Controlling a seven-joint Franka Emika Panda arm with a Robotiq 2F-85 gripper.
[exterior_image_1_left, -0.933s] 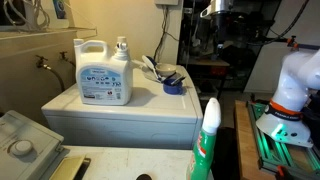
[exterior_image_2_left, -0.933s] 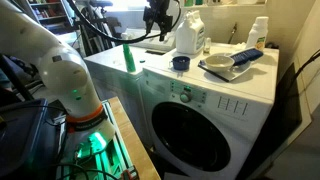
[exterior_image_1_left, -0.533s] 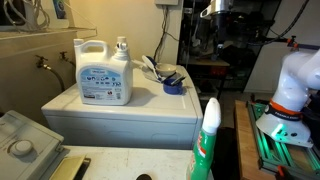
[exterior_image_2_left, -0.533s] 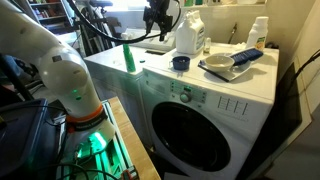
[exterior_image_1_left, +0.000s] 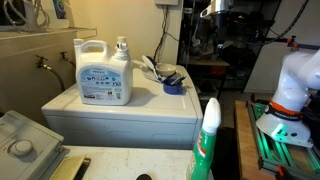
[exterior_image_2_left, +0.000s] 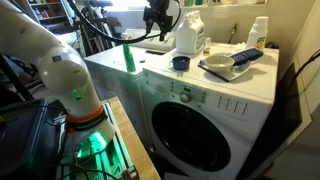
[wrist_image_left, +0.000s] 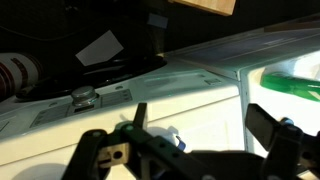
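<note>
My gripper (exterior_image_2_left: 156, 24) hangs high above the front edge of a white washing machine top (exterior_image_2_left: 160, 62); it also shows at the top edge of an exterior view (exterior_image_1_left: 214, 9). In the wrist view its two dark fingers (wrist_image_left: 200, 122) are spread apart with nothing between them. Below them lie the white machine top (wrist_image_left: 190, 95) and a small blue and white thing (wrist_image_left: 172, 138). A small blue cup (exterior_image_2_left: 180, 63) stands on the top, also seen in an exterior view (exterior_image_1_left: 173, 86). A large white detergent jug (exterior_image_1_left: 103, 72) stands next to it.
A green bottle (exterior_image_2_left: 129, 57) stands at the machine's edge, close to the camera in an exterior view (exterior_image_1_left: 208, 140). A bowl with utensils (exterior_image_2_left: 220, 65) and a white bottle (exterior_image_2_left: 258, 35) sit on the top. The arm's base (exterior_image_2_left: 62, 75) stands beside the washer door (exterior_image_2_left: 195, 130).
</note>
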